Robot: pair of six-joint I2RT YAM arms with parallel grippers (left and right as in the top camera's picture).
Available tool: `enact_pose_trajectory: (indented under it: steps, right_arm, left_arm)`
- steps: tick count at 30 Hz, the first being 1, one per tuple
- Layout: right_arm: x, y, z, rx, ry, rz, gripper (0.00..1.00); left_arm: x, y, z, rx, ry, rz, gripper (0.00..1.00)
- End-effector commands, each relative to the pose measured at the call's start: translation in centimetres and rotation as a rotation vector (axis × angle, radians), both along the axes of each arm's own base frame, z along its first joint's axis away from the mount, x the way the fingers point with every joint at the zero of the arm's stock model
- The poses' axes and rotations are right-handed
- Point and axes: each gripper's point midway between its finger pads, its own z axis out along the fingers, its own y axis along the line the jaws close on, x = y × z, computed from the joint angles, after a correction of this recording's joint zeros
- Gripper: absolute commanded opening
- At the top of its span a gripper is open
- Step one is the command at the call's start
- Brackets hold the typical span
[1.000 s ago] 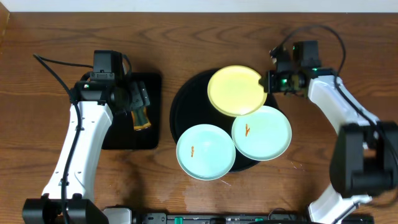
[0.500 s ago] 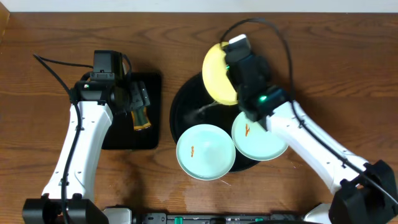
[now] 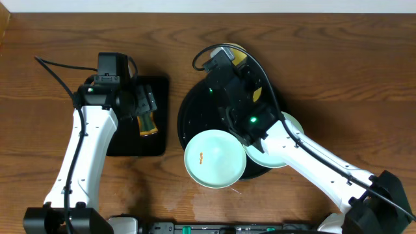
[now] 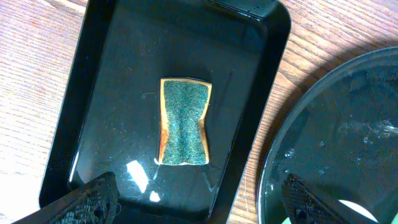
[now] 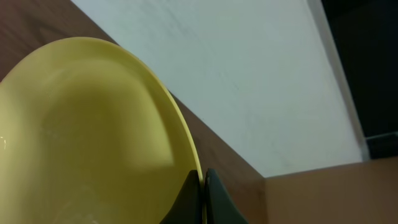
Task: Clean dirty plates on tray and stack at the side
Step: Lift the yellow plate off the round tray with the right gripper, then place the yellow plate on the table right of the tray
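Round tray [image 3: 190,110], mid-desk toward the far edge. We see two mint plates lying flat in it on the near side. Left mint plate [image 3: 215,158] overhangs the rim toward the near edge, with an orange smear [image 3: 201,157] at its centre. Right mint plate [image 3: 294,125] meets it edge to edge and is half covered by the right arm [image 3: 312,162], so its centre is hidden. Yellow plate [image 5: 93,137] is tilted steeply over the tray's far side; we cannot tell whether its lower rim touches the tray. Right gripper [image 5: 202,186] is clenched on its rim, fingers pinching the edge. The tray floor looks wet, with droplets in the left wrist view.

Rectangular tray [image 4: 112,74] sits toward the left edge of the desk, just beside the round tray. It holds one sponge [image 4: 185,121], green face up, flat, mid-tray. Left gripper [image 4: 199,202] hangs above it, released, fingertips wide apart with nothing between them.

A second ago the yellow plate lay flat at the far side of the round tray, with the right gripper at its right rim. Now the right arm has swung across over the tray and the plate is raised on edge. Both mint plates, the sponge and the left arm [image 3: 84,149] are unchanged.

Overhead gives us only yellow slivers past the arm. Right wrist shows the plate's face and the grip, with a white wall [image 5: 249,74] behind. The sponge's face is clear only in left wrist; overhead has it partly under the left gripper.
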Motion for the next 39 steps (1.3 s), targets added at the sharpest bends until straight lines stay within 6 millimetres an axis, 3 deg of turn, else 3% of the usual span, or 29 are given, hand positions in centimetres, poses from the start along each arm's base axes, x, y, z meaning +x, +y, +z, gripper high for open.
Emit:
enact_pose_trajectory:
  steps: [1, 18, 27, 32, 36, 39]
  right_arm:
    - [-0.3, -0.5, 1.2, -0.050, -0.029, -0.035, 0.01]
    - [-0.3, -0.5, 1.2, -0.048, -0.031, -0.036, 0.01]
    - [-0.1, -1.5, 0.7, 0.084, -0.054, -0.103, 0.01]
    - [0.5, -4.1, -1.8, 0.249, 0.008, -0.187, 0.01]
    - [0.0, -5.4, -6.5, 0.521, 0.237, -0.213, 0.01]
    - [-0.6, -6.5, -8.4, 0.739, 0.395, -0.243, 0.01]
  left_arm:
    - [0.4, 0.1, 0.6, 0.005, -0.014, -0.004, 0.85]
    - [0.4, 0.1, 0.6, 0.005, -0.014, -0.004, 0.85]
    - [0.4, 0.1, 0.6, 0.005, -0.015, -0.004, 0.85]
    - [0.4, 0.1, 0.6, 0.005, -0.014, -0.004, 0.85]
    - [0.4, 0.1, 0.6, 0.005, -0.014, -0.004, 0.85]
    - [0.4, 0.1, 0.6, 0.005, -0.014, -0.004, 0.85]
